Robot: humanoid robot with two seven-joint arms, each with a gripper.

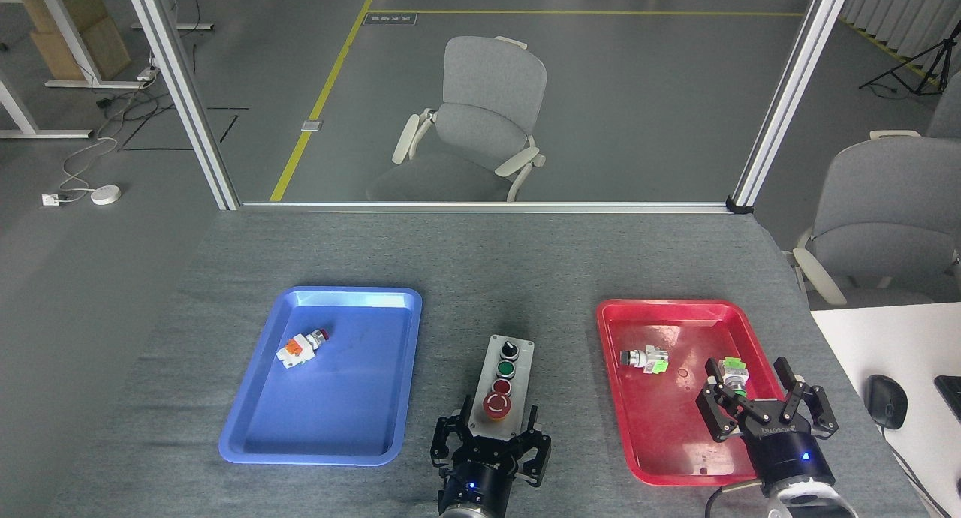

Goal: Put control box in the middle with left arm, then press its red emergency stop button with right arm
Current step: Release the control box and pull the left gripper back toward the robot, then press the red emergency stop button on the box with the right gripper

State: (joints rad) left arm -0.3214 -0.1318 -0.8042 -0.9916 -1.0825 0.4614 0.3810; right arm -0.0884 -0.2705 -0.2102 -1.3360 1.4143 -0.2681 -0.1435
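Observation:
The control box (518, 386) lies lengthwise on the bare grey cloth of the middle (510, 293), between the two trays. Its red emergency stop button (497, 405) is at the near end, behind it a small red button, a green button and a black knob. My left gripper (492, 437) sits at the box's near end, open, a finger on each side with a small gap. My right gripper (764, 402) hovers open over the near right part of the red tray (661, 458), with nothing between its fingers.
A blue tray (330, 428) at the left holds a loose orange-and-white push-button part (299, 347). Two small switch parts (646, 359) lie in the red tray. A white desk with a mouse (886, 400) stands at the right. Chairs stand beyond the table.

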